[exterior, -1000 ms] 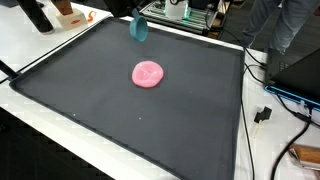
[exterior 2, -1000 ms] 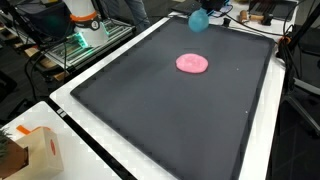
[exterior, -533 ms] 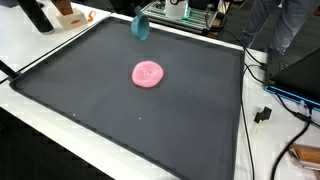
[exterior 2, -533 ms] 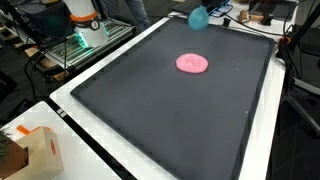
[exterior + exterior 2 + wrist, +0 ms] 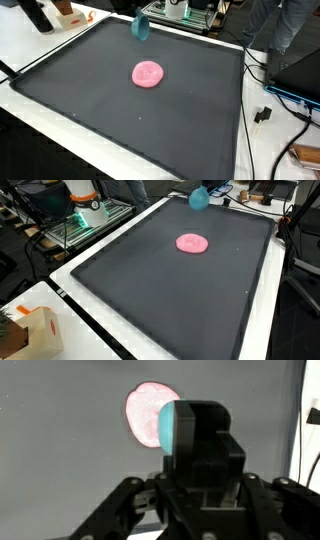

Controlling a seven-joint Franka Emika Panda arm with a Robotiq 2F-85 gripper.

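fingers (image 5: 205, 432) closed on a teal object (image 5: 170, 422), wrist view. in both exterior views it hangs above the far part of the black mat (image 5: 70, 95) on the white bench (image 5: 40, 135). pink disc (image 5: 148, 73) lies flat mid-mat, well apart from it.

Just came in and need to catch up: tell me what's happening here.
The robot's hand shows only in the wrist view, with a teal object held in its fingers. In both exterior views the teal object hangs above the far part of the black mat, and part of a white arm is in frame. A pink disc lies flat near the middle of the mat, apart from the hand.
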